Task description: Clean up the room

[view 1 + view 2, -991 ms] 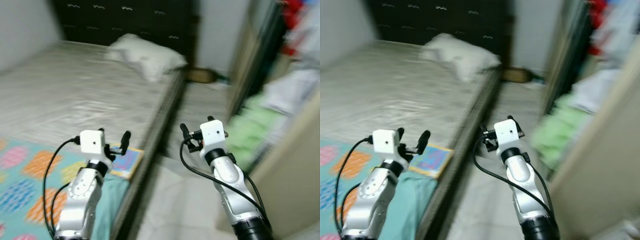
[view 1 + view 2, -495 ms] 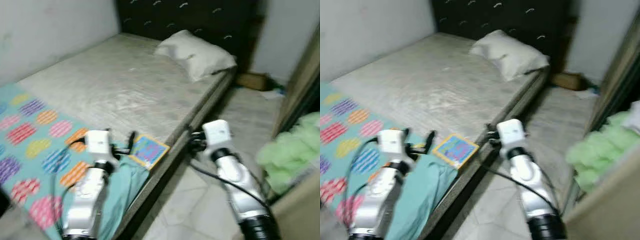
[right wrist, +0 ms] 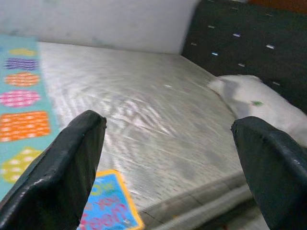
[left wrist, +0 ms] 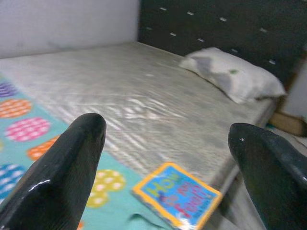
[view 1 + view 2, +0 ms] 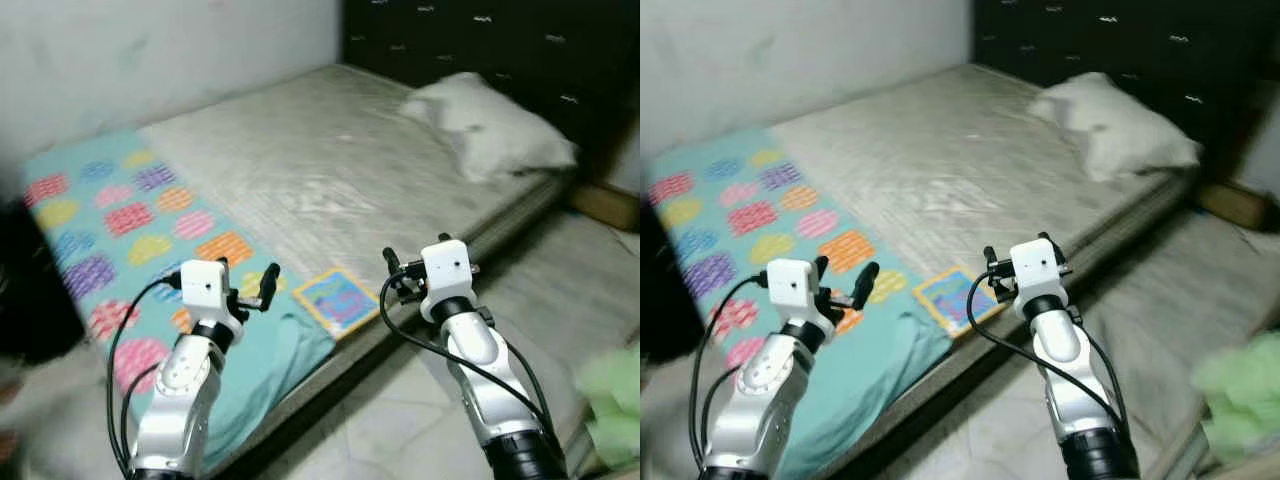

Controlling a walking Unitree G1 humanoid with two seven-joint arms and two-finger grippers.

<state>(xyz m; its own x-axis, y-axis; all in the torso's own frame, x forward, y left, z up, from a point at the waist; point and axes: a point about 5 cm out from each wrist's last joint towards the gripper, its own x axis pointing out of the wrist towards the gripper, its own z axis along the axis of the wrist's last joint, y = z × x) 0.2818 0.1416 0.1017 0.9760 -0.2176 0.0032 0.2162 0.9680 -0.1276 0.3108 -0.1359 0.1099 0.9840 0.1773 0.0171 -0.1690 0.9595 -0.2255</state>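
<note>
Bedroom, bed ahead of me.
My left gripper and right gripper hover wide apart; a picture book lies on the mattress near edge, beside the spotted blanket.

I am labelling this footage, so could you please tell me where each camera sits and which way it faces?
Left eye, right eye: on the head, looking down at the bed; both arms show, left gripper and right gripper open.
Left wrist: looks along its fingers at the book and pillow.
Right wrist: looks along its fingers over the mattress.
All four share book and pillow.
</note>
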